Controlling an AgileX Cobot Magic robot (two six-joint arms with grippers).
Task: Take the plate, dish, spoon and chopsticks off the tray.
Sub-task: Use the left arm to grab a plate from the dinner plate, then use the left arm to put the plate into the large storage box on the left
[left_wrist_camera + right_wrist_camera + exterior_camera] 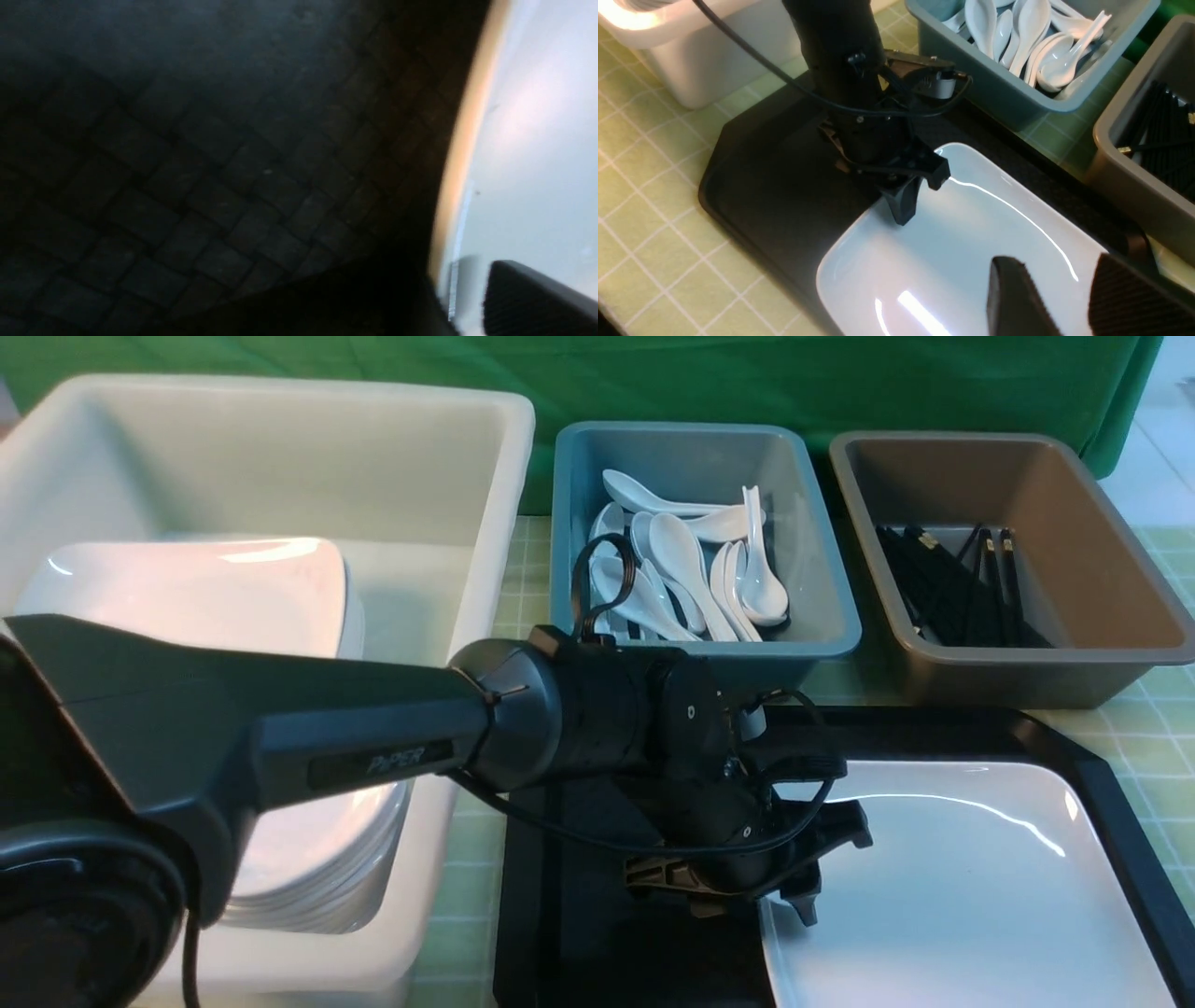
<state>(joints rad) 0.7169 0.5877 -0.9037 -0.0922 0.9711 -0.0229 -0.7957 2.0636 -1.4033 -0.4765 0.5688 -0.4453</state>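
A deep white plastic tub [280, 467] stands left of the black rectangular plastic tray [579, 915]. The large glossy white squarish plate [962, 896] lies on the tray's right half. Behind the tray, a teal tub [805, 551] holds white ceramic spoons [677, 560], and a brown tub [1092, 569] holds thin black chopsticks [943, 593]. The left gripper [766, 896] straddles the plate's rim at the tray's middle; it is closing but does not grip yet. The right gripper [1057, 280], jaws apart and empty, hangs off to the near side of the plate.
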